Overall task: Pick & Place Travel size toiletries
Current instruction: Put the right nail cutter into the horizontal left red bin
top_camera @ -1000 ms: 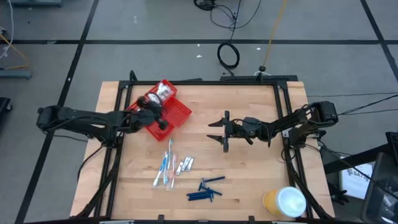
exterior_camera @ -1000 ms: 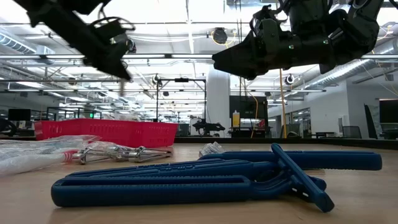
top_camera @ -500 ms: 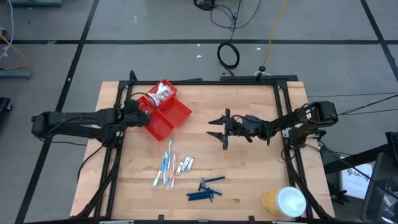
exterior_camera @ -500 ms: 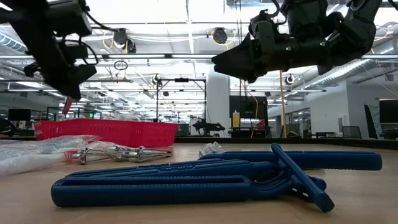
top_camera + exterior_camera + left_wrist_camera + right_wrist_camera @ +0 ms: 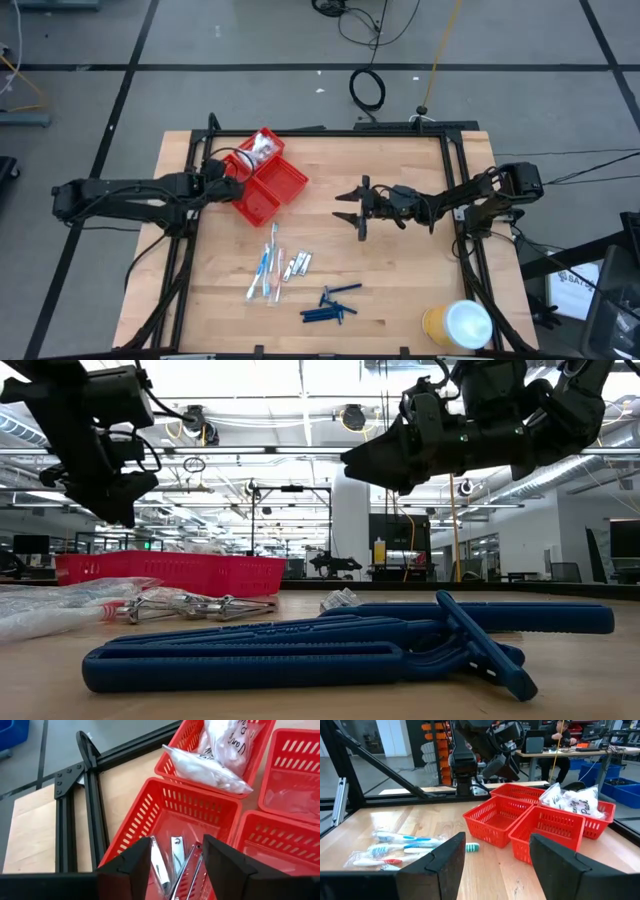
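The red compartmented tray [image 5: 262,180] sits at the table's far left. White crinkly packets [image 5: 262,148] fill its far compartment, and silvery clippers [image 5: 176,857] lie in a near one. My left gripper [image 5: 215,186] [image 5: 172,865] hangs open above the tray's left side, its fingers standing either side of those clippers in the left wrist view. Loose on the wood lie blue-and-white toothbrushes [image 5: 267,266], more clippers [image 5: 298,264] and dark blue sticks [image 5: 330,305] [image 5: 300,655]. My right gripper [image 5: 356,209] [image 5: 495,865] hovers open over the table's middle, to the tray's right.
A large yellow roll with a white top [image 5: 458,325] stands at the near right corner. Black frame rails [image 5: 190,250] run along the table's left, right and far sides. Bare wood lies between the tray and the right gripper.
My left gripper has drawn back from over the middle of the tray toward the table's left edge and now hangs over the tray's left side. The right arm has kept still.
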